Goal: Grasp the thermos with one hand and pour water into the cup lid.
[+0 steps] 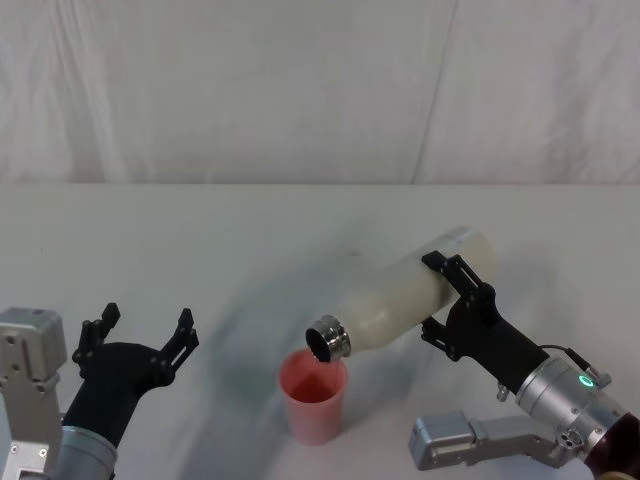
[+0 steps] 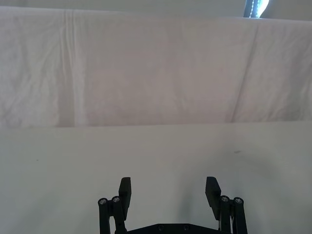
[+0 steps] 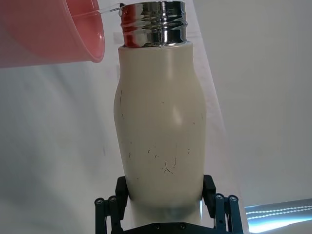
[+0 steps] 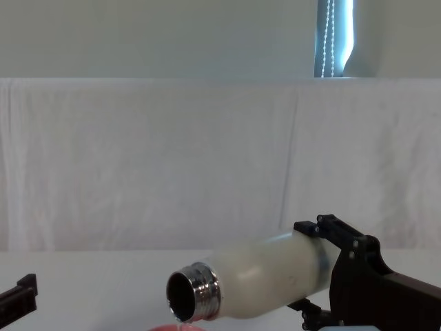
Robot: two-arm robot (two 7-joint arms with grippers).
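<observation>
Pouring step: right gripper [image 1: 452, 297] is clamping the thermos [image 1: 415, 296] at its base, tipping its steel mouth just over the cup [image 1: 313, 396] (a thin stream seems visible). Left gripper [image 1: 140, 330] is idling wide open, empty. Next: judging fill, then righting.

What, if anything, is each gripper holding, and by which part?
The right gripper holds the thermos around its lower body, near the base, tilted neck-down over the cup lid. The left gripper is open, holding nothing.
</observation>
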